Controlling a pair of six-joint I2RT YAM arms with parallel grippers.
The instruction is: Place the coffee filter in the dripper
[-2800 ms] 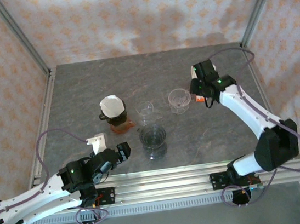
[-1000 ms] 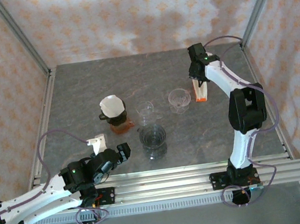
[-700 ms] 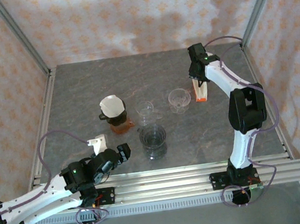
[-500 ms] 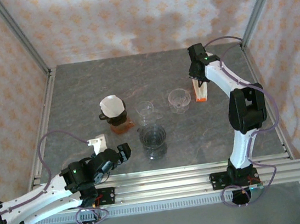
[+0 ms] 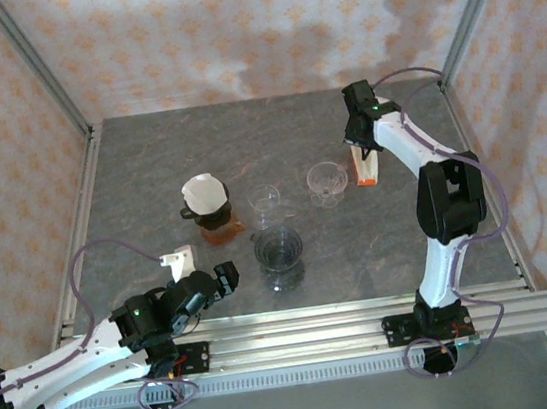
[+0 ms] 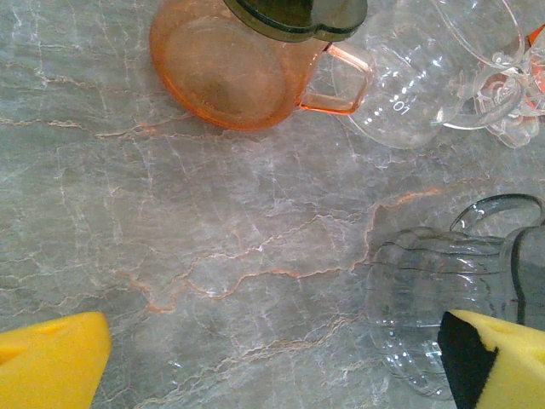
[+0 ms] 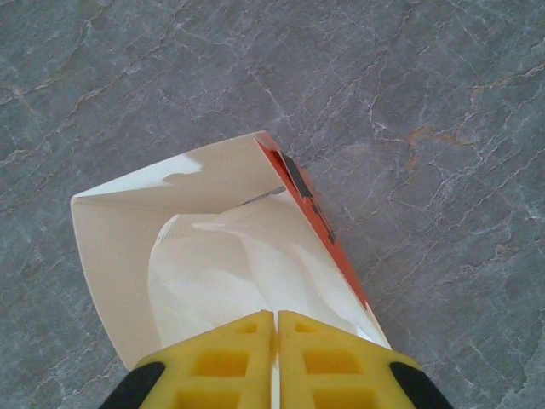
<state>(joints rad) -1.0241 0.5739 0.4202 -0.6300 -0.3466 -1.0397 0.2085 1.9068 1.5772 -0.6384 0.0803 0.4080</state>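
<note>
Since the coffee filter (image 7: 226, 273) is thin, limp paper, its upper edge suits a light pinch; the right gripper (image 7: 276, 322) has its jaws closed there, inside the box (image 7: 111, 230), while the left gripper (image 6: 272, 358) has its jaws apart.

The right arm (image 5: 449, 204) is folded differently than 2.8 seconds ago. Its elbow, then low and out near the right edge of the table (image 5: 195, 144), is now raised and drawn in, and the forearm is stretched toward the far side. The right gripper (image 5: 360, 150) was then just right of the glass dripper (image 5: 326, 181), covering most of the orange-and-white filter box (image 5: 366, 168). It is now placed at the box's far end, so more of the box is exposed, and its pads are pressed together on the white coffee filter (image 7: 230, 264). The left arm (image 5: 64, 371) is settled slightly lower, toward the near edge.
</note>
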